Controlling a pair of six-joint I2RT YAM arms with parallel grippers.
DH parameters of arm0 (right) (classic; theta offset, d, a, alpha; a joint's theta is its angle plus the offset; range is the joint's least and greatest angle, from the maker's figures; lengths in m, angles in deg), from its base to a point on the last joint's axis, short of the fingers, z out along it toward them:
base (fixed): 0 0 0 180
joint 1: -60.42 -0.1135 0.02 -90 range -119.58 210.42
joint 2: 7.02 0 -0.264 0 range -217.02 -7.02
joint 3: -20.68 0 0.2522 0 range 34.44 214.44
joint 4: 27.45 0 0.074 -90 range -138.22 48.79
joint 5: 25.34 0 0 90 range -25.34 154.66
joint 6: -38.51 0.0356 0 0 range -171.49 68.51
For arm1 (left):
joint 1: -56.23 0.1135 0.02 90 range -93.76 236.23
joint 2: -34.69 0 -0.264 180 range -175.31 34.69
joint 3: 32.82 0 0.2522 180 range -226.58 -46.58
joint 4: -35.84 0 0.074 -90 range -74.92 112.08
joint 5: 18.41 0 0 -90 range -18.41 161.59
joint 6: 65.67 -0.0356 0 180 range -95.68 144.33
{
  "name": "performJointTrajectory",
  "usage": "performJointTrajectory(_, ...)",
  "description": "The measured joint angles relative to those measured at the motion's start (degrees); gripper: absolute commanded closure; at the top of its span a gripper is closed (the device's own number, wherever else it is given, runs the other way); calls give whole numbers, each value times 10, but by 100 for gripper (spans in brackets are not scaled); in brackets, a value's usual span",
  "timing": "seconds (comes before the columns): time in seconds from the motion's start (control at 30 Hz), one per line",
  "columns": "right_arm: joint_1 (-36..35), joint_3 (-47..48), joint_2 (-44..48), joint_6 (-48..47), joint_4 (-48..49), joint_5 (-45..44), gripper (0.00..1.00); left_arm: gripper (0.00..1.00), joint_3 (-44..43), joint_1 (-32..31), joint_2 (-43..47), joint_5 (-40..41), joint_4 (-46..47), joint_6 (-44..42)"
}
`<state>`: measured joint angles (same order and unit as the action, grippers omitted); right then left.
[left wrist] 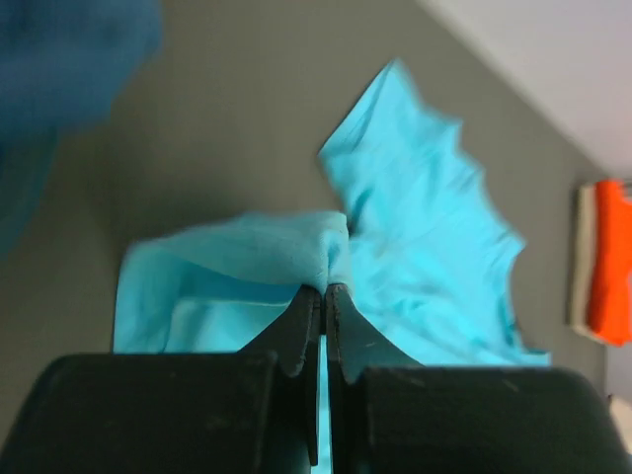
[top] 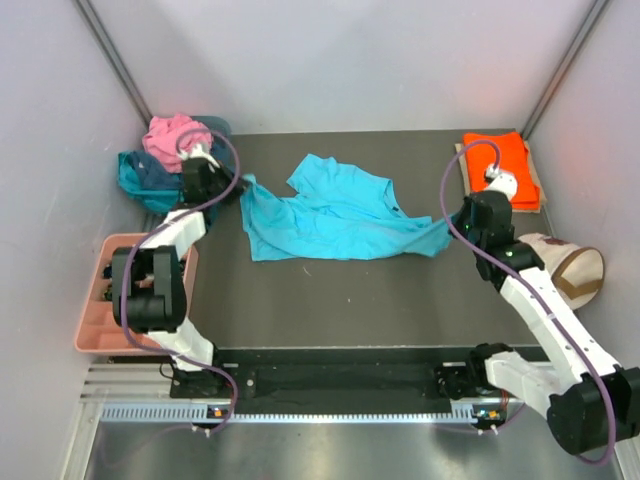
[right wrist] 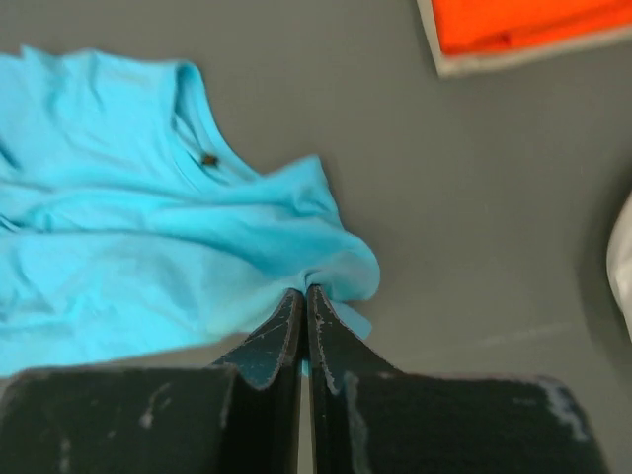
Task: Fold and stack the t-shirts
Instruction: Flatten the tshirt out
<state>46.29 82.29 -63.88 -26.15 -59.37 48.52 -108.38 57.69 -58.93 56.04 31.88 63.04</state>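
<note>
- Gripping turquoise t-shirt (top: 330, 215) by opposite ends, with left gripper (left wrist: 323, 289) and right gripper (right wrist: 305, 291) clenched (thin pinches).
- Liable to lose hold if stretched hard.

We seem to be in a robotics lab cell. Bare white panel walls (top: 350, 60) box in a dark-matted table (top: 330, 300). The left arm (top: 150, 290) and right arm (top: 545, 310), trailing purple cables, are bolted to a metal rail (top: 330, 411) along its near edge.
</note>
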Motion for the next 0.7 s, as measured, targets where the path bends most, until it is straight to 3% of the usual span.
performJointTrajectory(0.1,0,-25,24,18,-46,4,100,100,41,-14,-29,6,-14,2)
performJointTrajectory(0.27,0,-40,66,29,-64,0,100,100,37,-19,-49,20,3,2)
performJointTrajectory(0.7,0,-52,60,43,-59,-70,100,100,-119,-30,-188,31,35,-11)
